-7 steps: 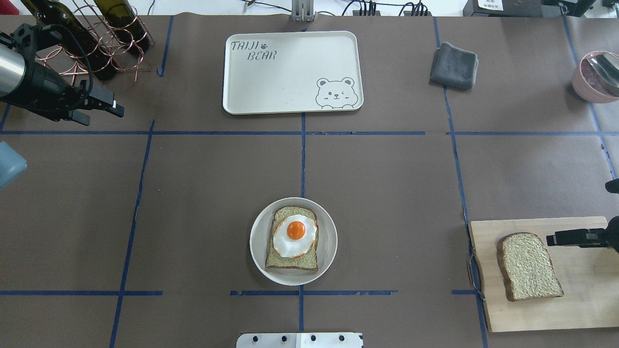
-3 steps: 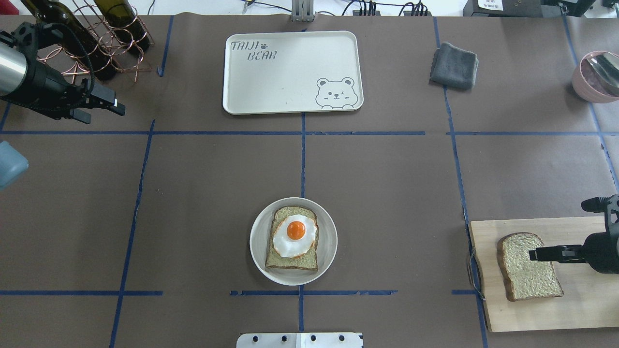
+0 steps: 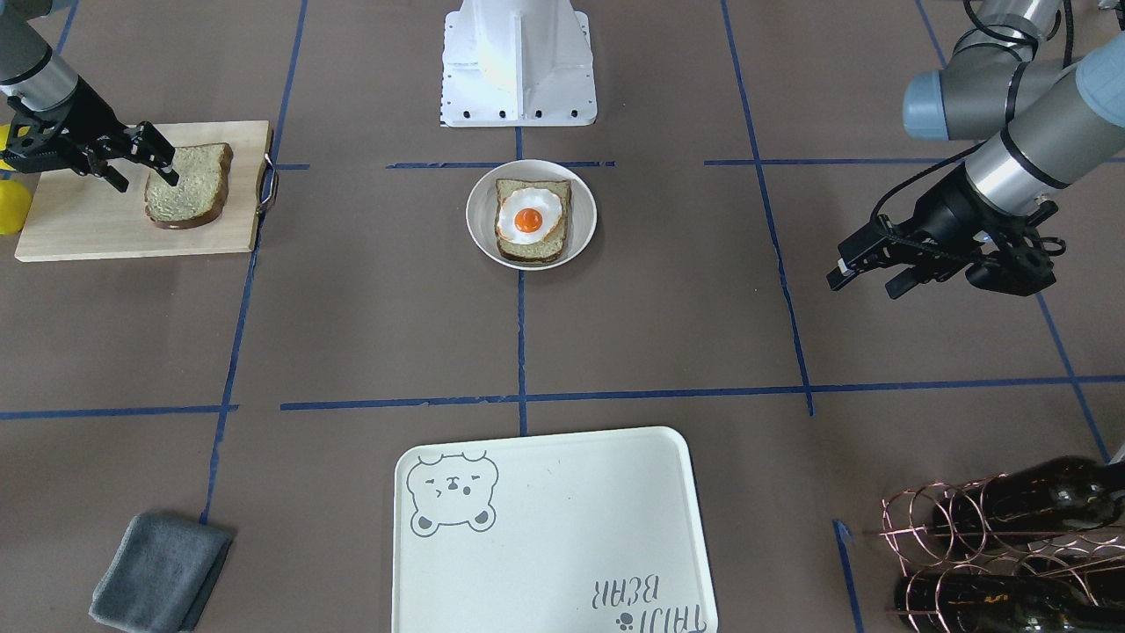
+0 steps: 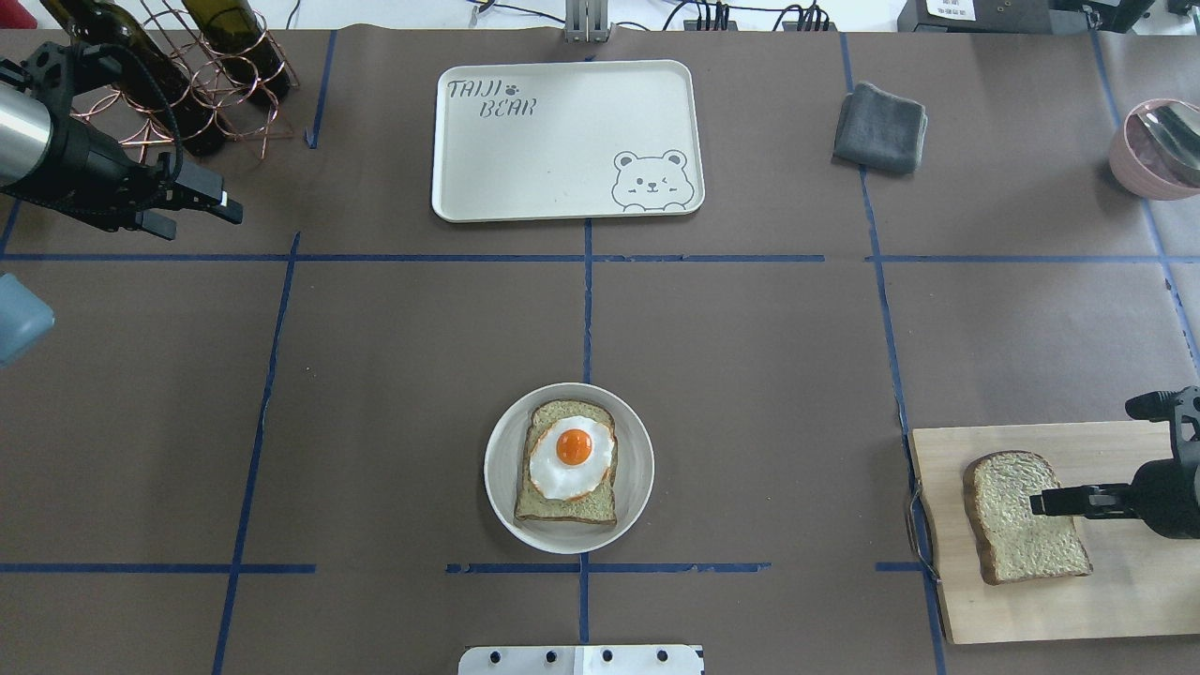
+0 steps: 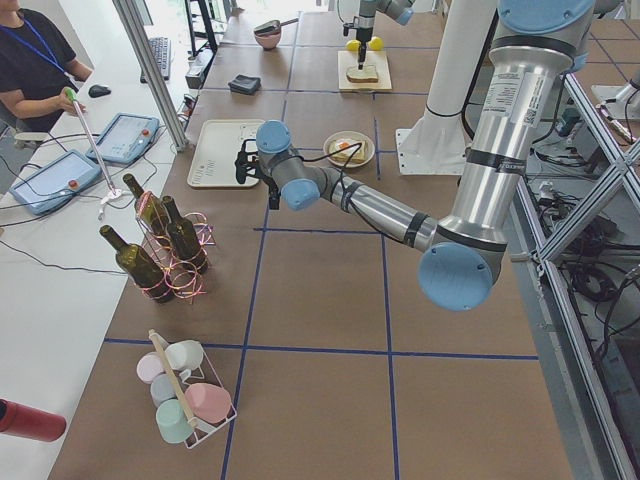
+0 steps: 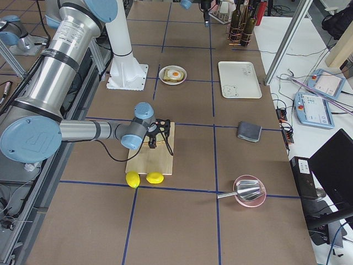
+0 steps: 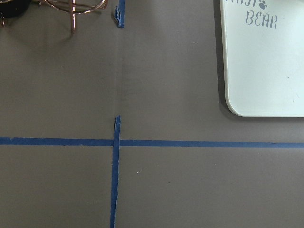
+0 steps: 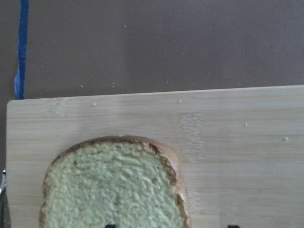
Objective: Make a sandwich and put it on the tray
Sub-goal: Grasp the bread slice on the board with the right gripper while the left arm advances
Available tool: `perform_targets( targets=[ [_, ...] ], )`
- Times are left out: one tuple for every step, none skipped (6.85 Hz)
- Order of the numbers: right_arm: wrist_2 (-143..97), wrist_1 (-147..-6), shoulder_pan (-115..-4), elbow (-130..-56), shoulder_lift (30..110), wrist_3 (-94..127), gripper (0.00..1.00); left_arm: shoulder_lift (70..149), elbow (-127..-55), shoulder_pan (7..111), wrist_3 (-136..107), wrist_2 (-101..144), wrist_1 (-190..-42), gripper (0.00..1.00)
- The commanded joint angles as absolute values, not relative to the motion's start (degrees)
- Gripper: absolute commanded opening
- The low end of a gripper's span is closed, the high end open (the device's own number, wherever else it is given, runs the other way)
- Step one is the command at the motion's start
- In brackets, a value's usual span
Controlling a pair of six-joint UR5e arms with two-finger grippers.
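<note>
Bread slice (image 4: 1017,548) squarish, speckled, dark-crusted; cutting board (image 4: 1031,609) pale wood

Pale wooden cutting board (image 4: 1125,600), matt paper table cover (image 4: 750,375)

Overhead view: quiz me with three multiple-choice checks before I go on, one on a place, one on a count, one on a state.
1. Where does the plain bread slice lie? A on the tray; B on the grey cloth; C on the wooden cutting board.
2. How many bread slices show? A one; B two; C three.
3. The right gripper is: A open; B shut on the plain bread slice; C shut on the wooden cutting board.

Answers:
1 C, it lies flat on the board on the robot's right side.
2 B, the plain one plus one under the fried egg in the white dish.
3 A, the right wrist view shows its jaws wide apart over the slice.
</note>
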State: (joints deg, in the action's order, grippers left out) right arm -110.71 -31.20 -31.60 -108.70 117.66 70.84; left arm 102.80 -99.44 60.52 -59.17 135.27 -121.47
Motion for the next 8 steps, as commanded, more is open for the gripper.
perform_targets(
  targets=[
    [-111.09,-31.20,-31.38,-108.54,117.77,70.75,0.37,102.66,-99.58,60.56,-59.15,135.26,-121.46,1.00],
    [-111.27,-31.20,-31.46,-108.54,117.77,70.75,0.00,102.66,-99.58,60.56,-59.15,135.26,-121.46,1.00],
    [-111.36,-31.11,-31.55,-108.63,117.77,70.75,0.00,102.66,-99.58,60.64,-59.15,135.26,-121.46,1.00],
    [-111.53,-30.59,-31.55,-108.72,118.21,70.66,0.00,102.57,-99.93,60.73,-59.15,135.26,-121.46,1.00],
    [-112.49,-29.45,-31.64,-108.72,118.82,70.66,0.00,102.39,-100.37,60.73,-59.15,135.18,-121.46,1.00],
    [-112.85,-29.01,-31.64,-108.72,119.18,70.66,0.00,102.39,-100.37,60.73,-59.15,135.18,-121.46,1.00],
    [-112.85,-29.00,-31.64,-108.72,119.09,70.66,0.00,102.31,-100.46,60.73,-59.15,135.18,-121.46,1.00],
    [-113.11,-27.79,-31.64,-108.89,119.00,70.75,0.00,102.30,-100.28,60.65,-59.15,135.18,-121.46,1.00]
  ],
)
